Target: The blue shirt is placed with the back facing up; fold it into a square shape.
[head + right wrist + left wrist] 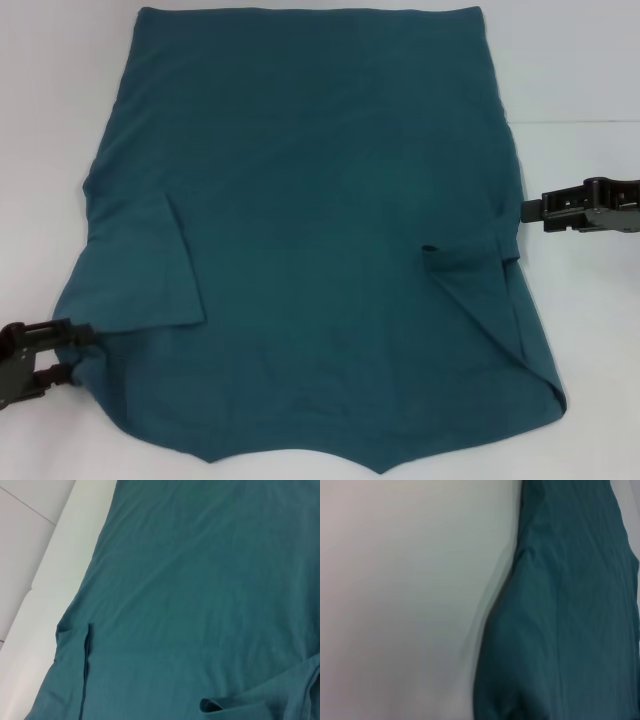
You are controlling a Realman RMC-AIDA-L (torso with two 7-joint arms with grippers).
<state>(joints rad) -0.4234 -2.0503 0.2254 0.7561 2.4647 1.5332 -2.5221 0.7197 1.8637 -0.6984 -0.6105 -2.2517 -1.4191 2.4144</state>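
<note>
The blue shirt [320,230] lies spread flat on the white table, plain side up, with the hem at the far end. Both sleeves are folded inward: one flap [150,270] on the left and one [480,285] on the right. My left gripper [72,352] is low at the shirt's near-left edge, open, its fingertips touching the cloth's border. My right gripper [530,208] sits at the shirt's right edge, about mid-length. The left wrist view shows the shirt [570,620] beside bare table, and the right wrist view shows the shirt [200,590] with a folded sleeve.
White table [50,100] surrounds the shirt on the left, right and far sides. The shirt's near edge, with a pointed bit of cloth [380,468], reaches almost to the bottom of the head view.
</note>
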